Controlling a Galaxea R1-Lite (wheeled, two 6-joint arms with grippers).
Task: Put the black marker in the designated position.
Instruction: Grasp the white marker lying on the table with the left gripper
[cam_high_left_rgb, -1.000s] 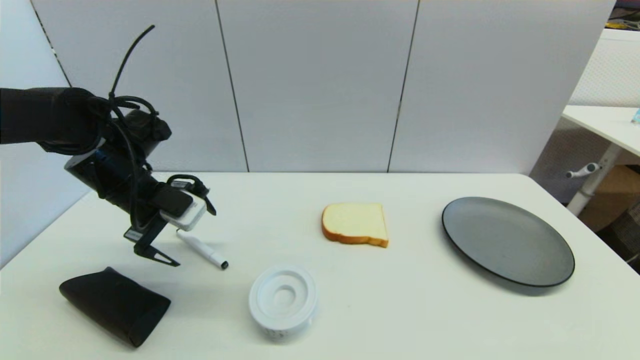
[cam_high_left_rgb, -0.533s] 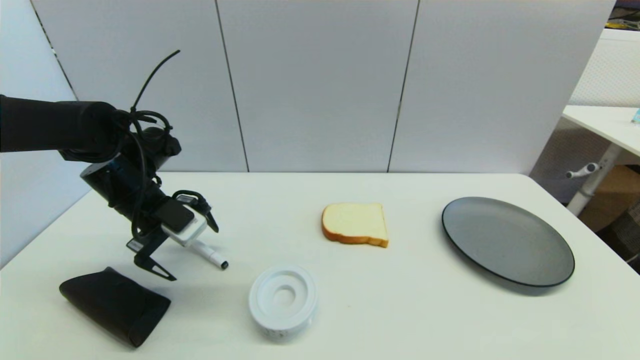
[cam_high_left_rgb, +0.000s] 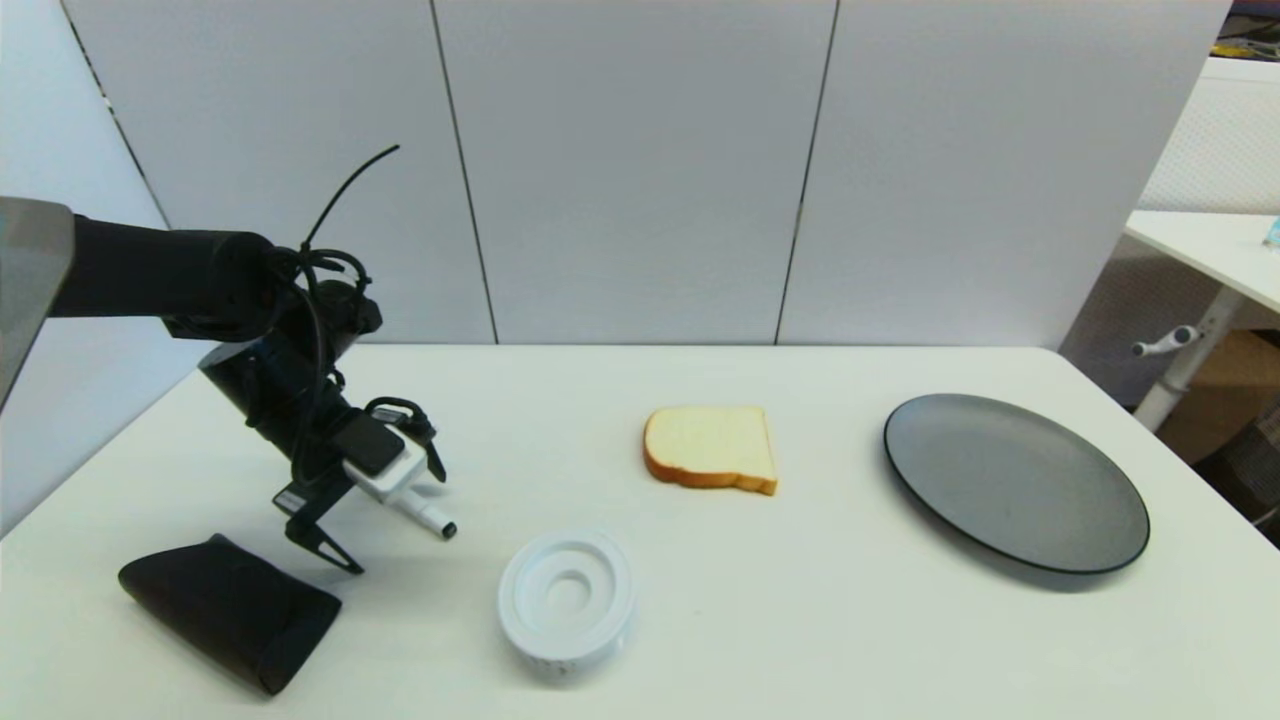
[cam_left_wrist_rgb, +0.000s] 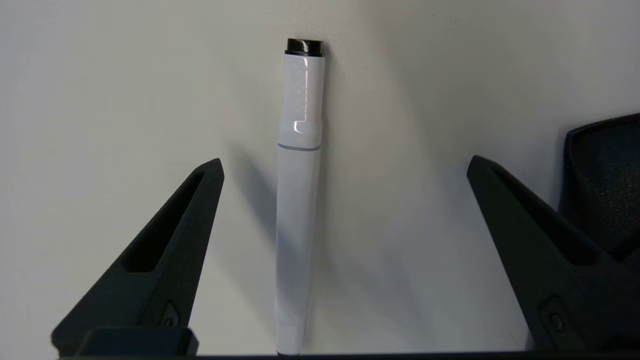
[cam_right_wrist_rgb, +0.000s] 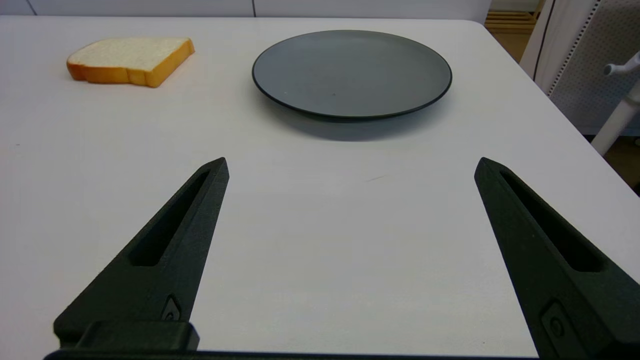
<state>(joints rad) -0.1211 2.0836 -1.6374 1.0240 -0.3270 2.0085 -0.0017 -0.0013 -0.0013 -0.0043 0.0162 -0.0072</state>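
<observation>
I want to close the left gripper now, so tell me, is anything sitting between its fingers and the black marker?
Nothing visible is. In the left wrist view the black marker lies on the white table between the open fingers of the left gripper, with bare table on both sides. The black pouch lies outside one finger.

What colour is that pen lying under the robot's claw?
The black marker has a white barrel with a small black end cap; the left wrist view shows it best.

White marker (cam_left_wrist_rgb: 299, 175), black cap; grey plate (cam_high_left_rgb: 1015, 482); black pouch (cam_high_left_rgb: 230, 610).
</observation>
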